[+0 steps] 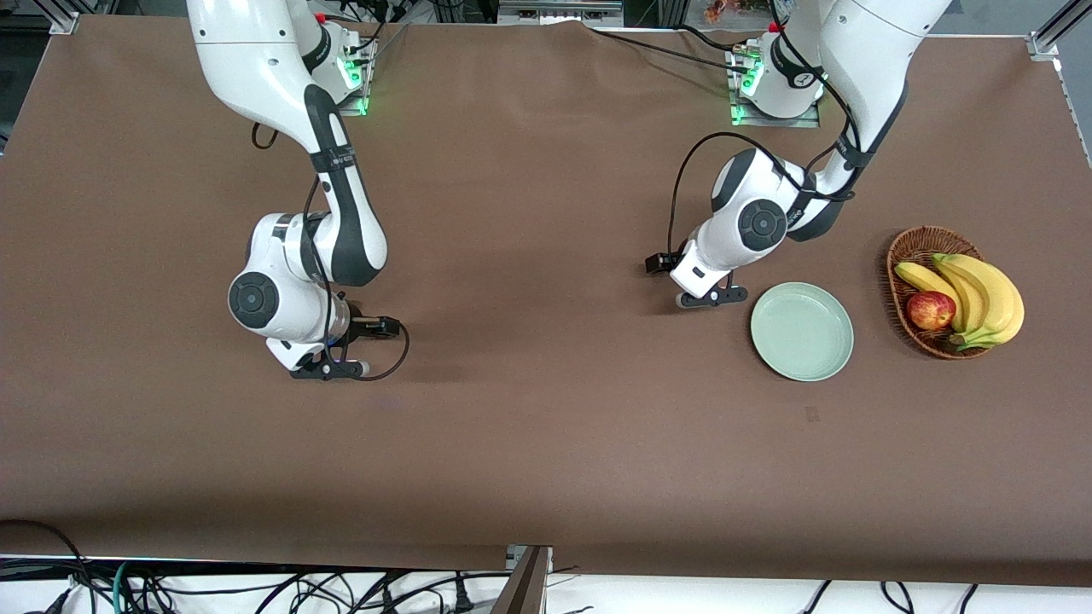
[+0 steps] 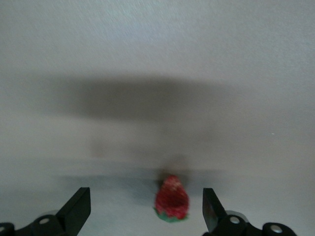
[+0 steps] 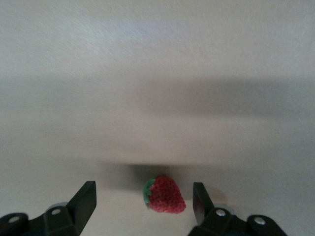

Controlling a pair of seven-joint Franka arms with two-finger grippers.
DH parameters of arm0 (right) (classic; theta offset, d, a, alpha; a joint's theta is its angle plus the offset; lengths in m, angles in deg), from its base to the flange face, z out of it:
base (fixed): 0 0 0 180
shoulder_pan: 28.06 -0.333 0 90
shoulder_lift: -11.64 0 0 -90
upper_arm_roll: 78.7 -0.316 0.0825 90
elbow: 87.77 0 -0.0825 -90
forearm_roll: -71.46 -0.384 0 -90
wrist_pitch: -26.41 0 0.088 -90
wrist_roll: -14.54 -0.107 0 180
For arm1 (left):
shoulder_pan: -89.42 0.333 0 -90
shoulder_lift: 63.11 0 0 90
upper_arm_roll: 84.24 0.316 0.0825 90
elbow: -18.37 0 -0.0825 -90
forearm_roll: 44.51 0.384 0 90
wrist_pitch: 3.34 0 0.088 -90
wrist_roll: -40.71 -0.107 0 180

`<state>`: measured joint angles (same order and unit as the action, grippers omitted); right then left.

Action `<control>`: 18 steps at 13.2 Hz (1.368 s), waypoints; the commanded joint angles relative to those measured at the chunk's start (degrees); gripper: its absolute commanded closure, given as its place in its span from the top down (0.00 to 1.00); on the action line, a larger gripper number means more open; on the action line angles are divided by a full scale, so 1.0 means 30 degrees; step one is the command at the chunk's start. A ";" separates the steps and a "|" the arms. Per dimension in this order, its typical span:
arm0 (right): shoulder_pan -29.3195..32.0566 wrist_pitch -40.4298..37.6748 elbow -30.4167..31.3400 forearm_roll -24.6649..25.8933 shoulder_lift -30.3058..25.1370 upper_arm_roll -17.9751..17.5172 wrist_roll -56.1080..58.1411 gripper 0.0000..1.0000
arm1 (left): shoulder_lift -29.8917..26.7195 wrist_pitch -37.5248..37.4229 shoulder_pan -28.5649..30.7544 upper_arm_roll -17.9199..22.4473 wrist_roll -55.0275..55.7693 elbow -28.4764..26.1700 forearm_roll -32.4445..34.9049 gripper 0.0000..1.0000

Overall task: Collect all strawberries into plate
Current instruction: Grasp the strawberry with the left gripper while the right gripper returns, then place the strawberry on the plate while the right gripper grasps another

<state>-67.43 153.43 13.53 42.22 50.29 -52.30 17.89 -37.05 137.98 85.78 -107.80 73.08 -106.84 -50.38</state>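
Observation:
My left gripper [image 1: 712,298] is low over the table beside the pale green plate [image 1: 802,331], on the side toward the right arm. In the left wrist view it [image 2: 146,200] is open, with a red strawberry [image 2: 172,199] lying on the table between its fingers, untouched. My right gripper [image 1: 328,371] is low over the table toward the right arm's end. It [image 3: 143,191] is open around a second strawberry [image 3: 165,195], which lies on its side. The front view shows no strawberry; both are hidden under the grippers. The plate holds nothing.
A brown wicker basket [image 1: 906,247] with bananas [image 1: 990,294] and a red-yellow apple [image 1: 930,309] stands beside the plate at the left arm's end. The brown table cloth [image 1: 546,443] covers the table.

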 commanded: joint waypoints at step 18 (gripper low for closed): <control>-0.1432 0.0170 -0.0188 -0.0421 -0.1486 -0.0916 -0.4854 0.12 | -0.1565 -0.5982 -0.0604 0.0032 0.0637 0.2555 -0.0066 0.09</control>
<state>-69.21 155.45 14.78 41.87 46.47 -54.95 8.88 -38.09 129.77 82.92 -108.21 77.05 -102.97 -50.38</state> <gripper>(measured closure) 0.656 0.683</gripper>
